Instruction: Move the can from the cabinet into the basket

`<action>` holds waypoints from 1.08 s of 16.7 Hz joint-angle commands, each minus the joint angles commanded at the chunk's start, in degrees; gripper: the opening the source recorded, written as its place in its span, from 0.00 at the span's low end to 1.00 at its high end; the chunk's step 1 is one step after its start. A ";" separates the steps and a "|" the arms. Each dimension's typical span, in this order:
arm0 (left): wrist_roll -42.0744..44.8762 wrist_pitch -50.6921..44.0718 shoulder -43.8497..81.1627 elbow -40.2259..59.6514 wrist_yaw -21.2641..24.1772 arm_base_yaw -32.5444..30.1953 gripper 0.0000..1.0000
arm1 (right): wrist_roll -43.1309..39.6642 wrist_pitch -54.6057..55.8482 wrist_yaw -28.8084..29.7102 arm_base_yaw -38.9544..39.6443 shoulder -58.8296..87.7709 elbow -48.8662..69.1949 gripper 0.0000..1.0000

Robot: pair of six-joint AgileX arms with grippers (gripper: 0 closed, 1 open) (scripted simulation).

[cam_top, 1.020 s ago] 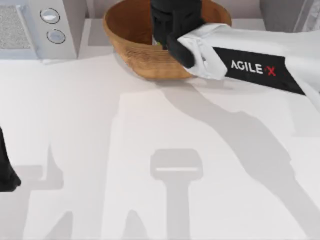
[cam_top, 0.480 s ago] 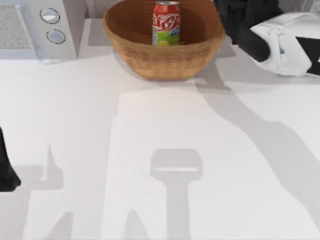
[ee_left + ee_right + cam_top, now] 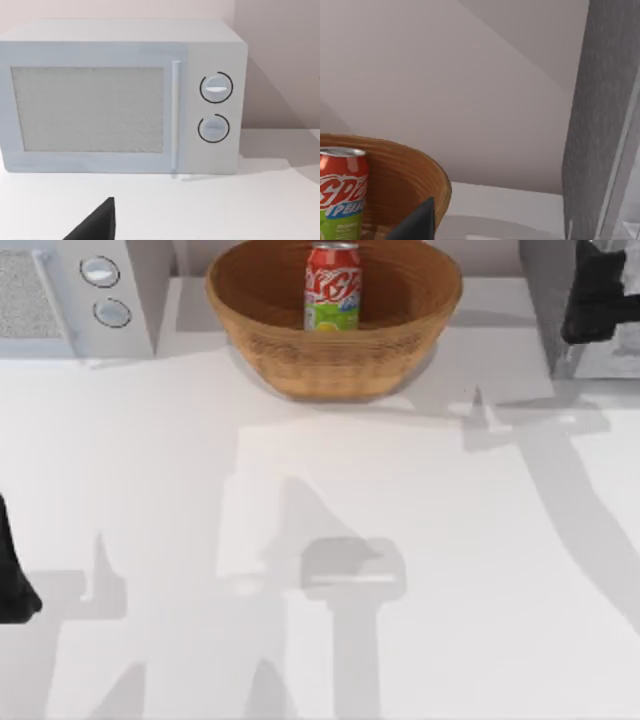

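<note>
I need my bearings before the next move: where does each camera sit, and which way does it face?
Top view: above the table, looking down at the can upright in the basket; right pincer by the cabinet.
Left wrist view: faces the microwave.
Right wrist view: faces the wall between basket and cabinet.
Top and right wrist views share the can.

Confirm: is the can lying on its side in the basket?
No. In the top view the can stands upright inside the basket, silver top up and lime band at the bottom.
</note>
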 joint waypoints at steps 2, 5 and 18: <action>0.00 0.00 0.00 0.00 0.00 0.00 1.00 | -0.19 -2.38 -3.32 -2.91 -12.35 -8.76 1.00; 0.00 0.00 0.00 0.00 0.00 0.00 1.00 | -0.37 -6.27 -6.71 -7.44 -29.84 -20.84 1.00; 0.00 0.00 0.00 0.00 0.00 0.00 1.00 | -1.13 -17.17 -9.48 -17.38 -69.88 -44.60 1.00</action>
